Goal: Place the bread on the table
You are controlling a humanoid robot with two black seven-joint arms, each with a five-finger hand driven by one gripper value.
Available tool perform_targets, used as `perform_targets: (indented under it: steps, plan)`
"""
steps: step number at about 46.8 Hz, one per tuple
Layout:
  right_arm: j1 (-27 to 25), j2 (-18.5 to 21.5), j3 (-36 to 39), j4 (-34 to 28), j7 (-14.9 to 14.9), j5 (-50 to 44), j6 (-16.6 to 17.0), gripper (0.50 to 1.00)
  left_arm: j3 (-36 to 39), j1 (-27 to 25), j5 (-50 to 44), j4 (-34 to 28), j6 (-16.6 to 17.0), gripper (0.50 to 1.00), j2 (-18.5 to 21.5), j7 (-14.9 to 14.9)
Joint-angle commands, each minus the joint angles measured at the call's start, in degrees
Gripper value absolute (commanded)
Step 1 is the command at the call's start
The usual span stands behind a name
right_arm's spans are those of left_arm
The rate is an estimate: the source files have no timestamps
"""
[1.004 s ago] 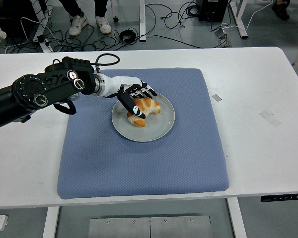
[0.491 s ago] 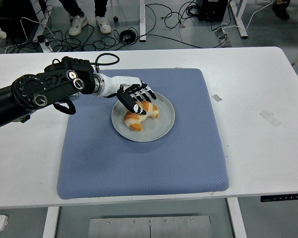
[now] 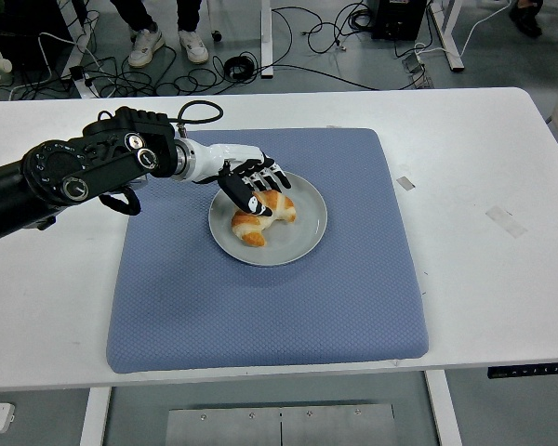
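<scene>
A white table [image 3: 502, 307] is filling most of the view, and one blue mat [image 3: 260, 316] is lying across its middle, reaching almost to the near edge. Two pale tape marks [image 3: 405, 183] are sticking to the bare tabletop to the right of the mat. Beyond the far edge, a grey floor is showing with black cables [image 3: 335, 37] trailing over it, and two white shoes [image 3: 167, 44] of a person are standing at the top left.

One grey plate [image 3: 302, 240] is sitting on the mat, slightly toward the far edge and left of the mat's centre. One bread [image 3: 259, 218], a golden croissant, is lying on the plate's left half.

One arm is showing, coming in from the left edge of the table. Its left hand [image 3: 253, 183] is resting over the far left rim of the plate, fingers [image 3: 266, 176] curling down around the bread's upper end, thumb touching its near side; the bread is sitting on the plate.
</scene>
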Motion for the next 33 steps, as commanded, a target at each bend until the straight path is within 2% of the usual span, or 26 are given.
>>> perform_targets:
  steps: [1,10,20,33]
  plan:
    - [0.0,0.0,0.0,0.0,0.0,0.0,0.0,1.000,0.2,-0.2,0.1,0.0,0.0,0.754,0.0,0.0]
    - [0.0,0.0,0.0,0.0,-0.1,0.0,0.0,1.000,0.3,-0.3,0.1,0.0,-0.1,0.746,-0.1,0.0]
    - [0.0,0.0,0.0,0.1,0.0,0.0,0.0,1.000,0.2,-0.1,0.0,0.0,-0.1,0.636,0.0,-0.3]
    - [0.0,0.0,0.0,0.0,-0.1,0.0,0.0,1.000,0.2,0.0,0.0,0.0,-0.1,0.624,0.0,-0.3]
